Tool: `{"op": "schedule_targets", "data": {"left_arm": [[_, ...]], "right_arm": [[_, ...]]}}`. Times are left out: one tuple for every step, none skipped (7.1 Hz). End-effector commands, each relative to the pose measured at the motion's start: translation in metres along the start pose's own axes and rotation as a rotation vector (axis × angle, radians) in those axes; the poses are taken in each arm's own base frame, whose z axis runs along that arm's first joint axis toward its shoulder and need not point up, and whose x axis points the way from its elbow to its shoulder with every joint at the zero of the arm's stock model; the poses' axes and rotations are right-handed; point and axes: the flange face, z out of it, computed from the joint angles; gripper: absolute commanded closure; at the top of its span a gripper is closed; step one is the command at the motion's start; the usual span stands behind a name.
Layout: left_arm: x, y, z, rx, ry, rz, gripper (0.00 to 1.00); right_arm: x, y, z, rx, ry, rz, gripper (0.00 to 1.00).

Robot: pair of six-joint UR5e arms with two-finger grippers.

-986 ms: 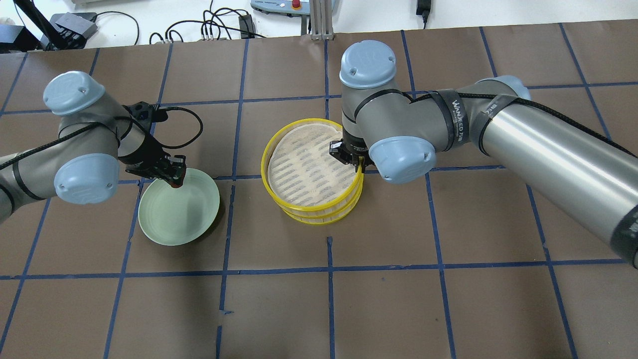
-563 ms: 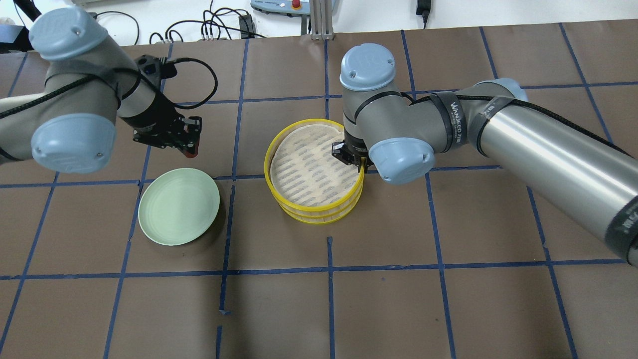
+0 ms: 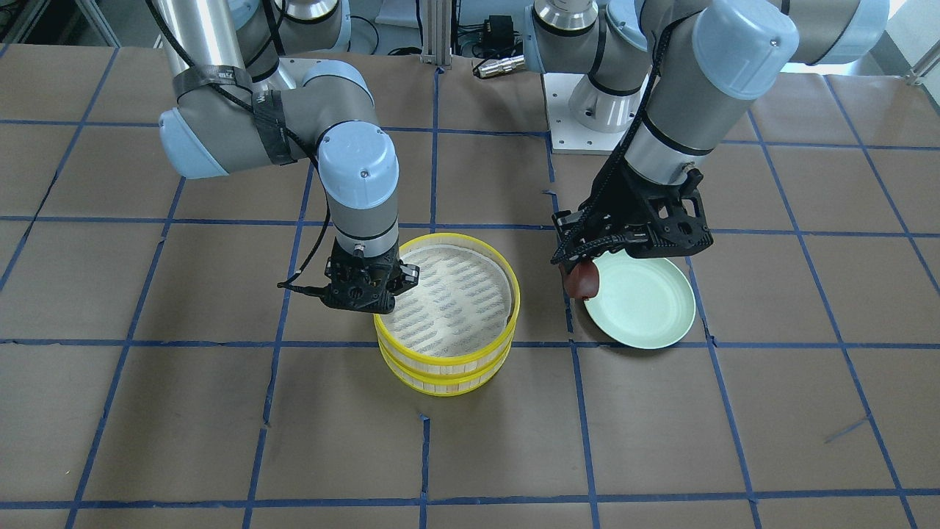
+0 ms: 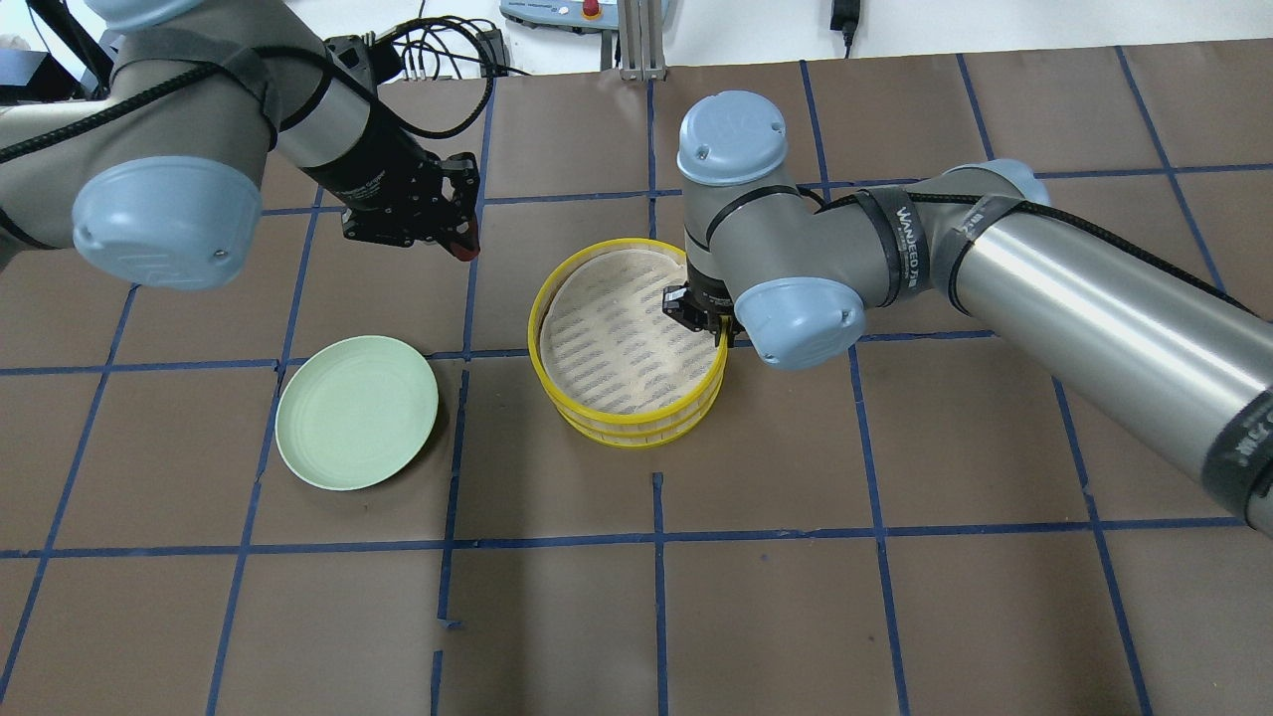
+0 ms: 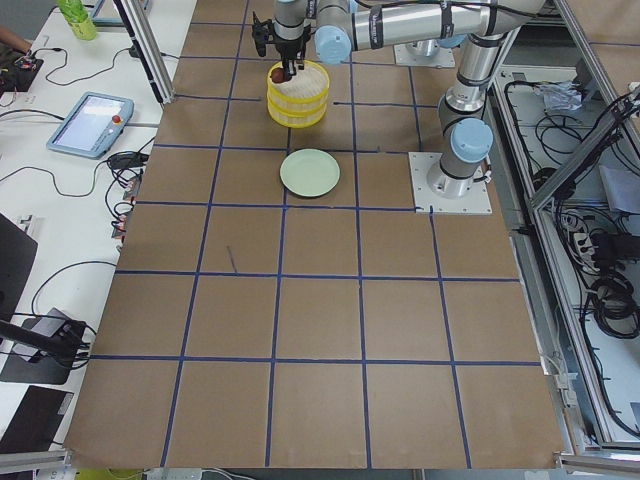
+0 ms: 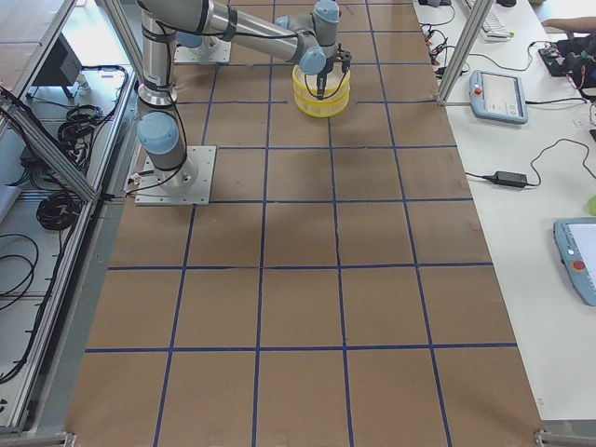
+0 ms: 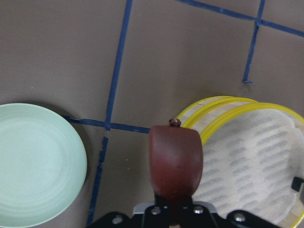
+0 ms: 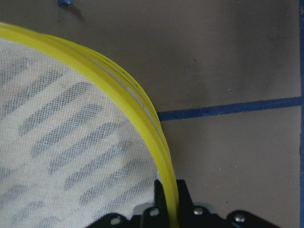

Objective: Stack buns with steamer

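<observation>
My left pincer (image 4: 459,244) is closed on the brown bun (image 7: 175,164), in the air between plate (image 4: 356,412) and steamer (image 4: 636,426). My right pincer (image 4: 698,316) clamps the steamer's rim. No bun shows in its top tray yet; I judge placing is left.

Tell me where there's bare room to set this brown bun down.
The steamer liner is bare all over, except the rim by the right end effector, which clamps it. The green plate is bare too. The table between plate and steamer, and on the operators' side of both, is open.
</observation>
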Motion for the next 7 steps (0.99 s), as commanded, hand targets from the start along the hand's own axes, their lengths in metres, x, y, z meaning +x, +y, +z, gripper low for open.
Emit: {"op": "schedule_targets", "data": {"left_arm": [[0.044, 0.001, 0.062, -0.012, 0.017, -0.040, 0.92], [0.081, 0.012, 0.089, 0.027, 0.036, -0.042, 0.92], [0.083, 0.013, 0.092, 0.028, 0.036, -0.039, 0.92], [0.082, 0.015, 0.093, 0.025, 0.032, -0.036, 0.92], [0.078, 0.016, 0.099, 0.018, 0.011, -0.014, 0.60], [0.068, 0.025, 0.118, -0.018, -0.014, -0.026, 0.01], [0.061, 0.036, 0.132, -0.049, -0.030, -0.035, 0.00]], "right_arm": [[-0.001, -0.002, 0.001, 0.000, 0.001, 0.008, 0.54], [0.002, -0.006, -0.001, 0.000, -0.006, 0.013, 0.01], [0.005, -0.014, -0.009, 0.017, -0.008, 0.016, 0.00], [0.018, -0.030, -0.030, 0.041, -0.024, 0.043, 0.00], [0.048, -0.046, -0.058, 0.027, -0.023, 0.070, 0.00], [0.088, -0.049, -0.101, -0.017, -0.014, 0.054, 0.00], [0.116, -0.034, -0.150, -0.049, -0.044, 0.066, 0.00]]}}
